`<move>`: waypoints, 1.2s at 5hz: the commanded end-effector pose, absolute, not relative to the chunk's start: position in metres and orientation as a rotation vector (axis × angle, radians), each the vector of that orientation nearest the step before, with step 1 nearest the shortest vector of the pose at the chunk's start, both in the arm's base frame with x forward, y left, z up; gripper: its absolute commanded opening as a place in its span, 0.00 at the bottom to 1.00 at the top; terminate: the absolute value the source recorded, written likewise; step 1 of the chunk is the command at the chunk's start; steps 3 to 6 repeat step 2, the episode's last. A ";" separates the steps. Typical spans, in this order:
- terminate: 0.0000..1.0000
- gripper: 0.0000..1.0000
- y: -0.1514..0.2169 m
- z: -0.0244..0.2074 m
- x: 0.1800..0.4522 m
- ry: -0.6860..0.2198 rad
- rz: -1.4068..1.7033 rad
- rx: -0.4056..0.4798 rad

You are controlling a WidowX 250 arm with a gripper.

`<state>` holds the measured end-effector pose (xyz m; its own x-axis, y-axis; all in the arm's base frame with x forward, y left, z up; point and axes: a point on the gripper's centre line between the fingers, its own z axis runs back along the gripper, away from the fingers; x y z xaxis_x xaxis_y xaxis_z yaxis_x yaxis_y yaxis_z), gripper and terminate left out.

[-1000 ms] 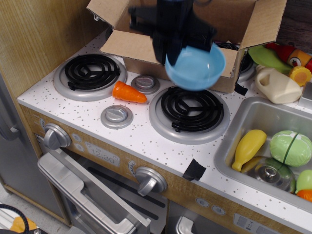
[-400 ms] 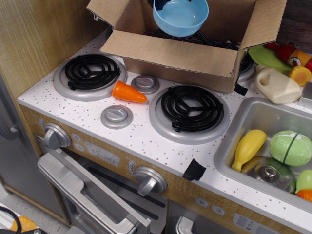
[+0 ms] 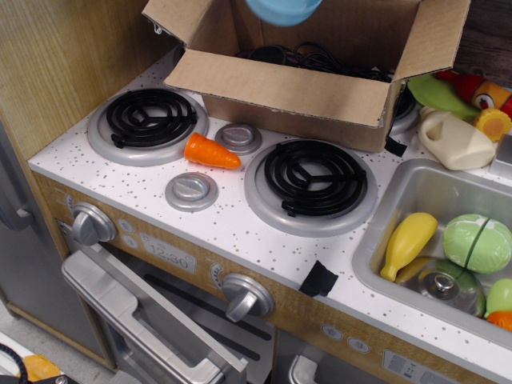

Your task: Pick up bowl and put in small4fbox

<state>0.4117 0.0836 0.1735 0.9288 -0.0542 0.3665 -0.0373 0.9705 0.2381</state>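
The light blue bowl [image 3: 283,10] shows only as its lower part at the top edge of the view, hanging in the air above the open brown cardboard box [image 3: 288,84]. The box stands at the back of the toy stove top with its flaps spread out, and dark cables lie inside it. The gripper is out of the frame above, so what holds the bowl is hidden.
An orange toy carrot [image 3: 210,152] lies between the two black burners [image 3: 314,178]. The grey sink [image 3: 416,200] on the right holds a yellow toy, a green round toy vegetable [image 3: 478,242] and others. A cream jug [image 3: 456,142] and more toys lie behind the sink.
The bowl rose from in front of the box to over its opening and on up, nearly out of view. The dark gripper seen a second ago has left the frame.
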 end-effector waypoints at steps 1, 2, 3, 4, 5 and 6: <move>0.00 1.00 0.078 0.199 0.415 -0.443 -0.019 0.258; 1.00 1.00 0.078 0.199 0.415 -0.443 -0.019 0.258; 1.00 1.00 0.078 0.199 0.415 -0.443 -0.019 0.258; 1.00 1.00 0.078 0.199 0.415 -0.443 -0.019 0.258; 1.00 1.00 0.078 0.199 0.415 -0.443 -0.019 0.258; 1.00 1.00 0.078 0.199 0.415 -0.443 -0.019 0.258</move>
